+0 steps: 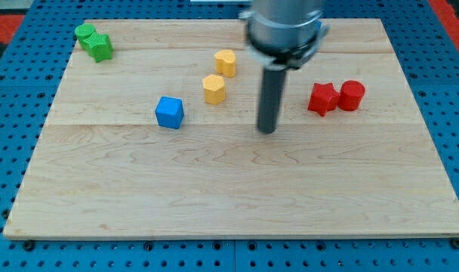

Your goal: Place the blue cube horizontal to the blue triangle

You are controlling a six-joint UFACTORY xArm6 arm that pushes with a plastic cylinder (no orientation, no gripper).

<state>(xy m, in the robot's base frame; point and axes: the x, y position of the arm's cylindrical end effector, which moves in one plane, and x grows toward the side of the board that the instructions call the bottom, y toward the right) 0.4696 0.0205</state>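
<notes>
The arm enters from the view's top as a thick, round grey metal housing, blurred and cut off by the frame edge, so its upper build cannot be made out. Its lower rim carries a darker, almost black collar with short lugs or bracket corners jutting out at the sides. From the middle of this collar a straight dark grey rod (269, 94) hangs, smooth, cylindrical and of even thickness along its length, with a faint lighter sheen down one side. My tip (268, 131) is the rod's plain blunt end, dark like the rest, without markings, screws or cables that can be seen.
</notes>
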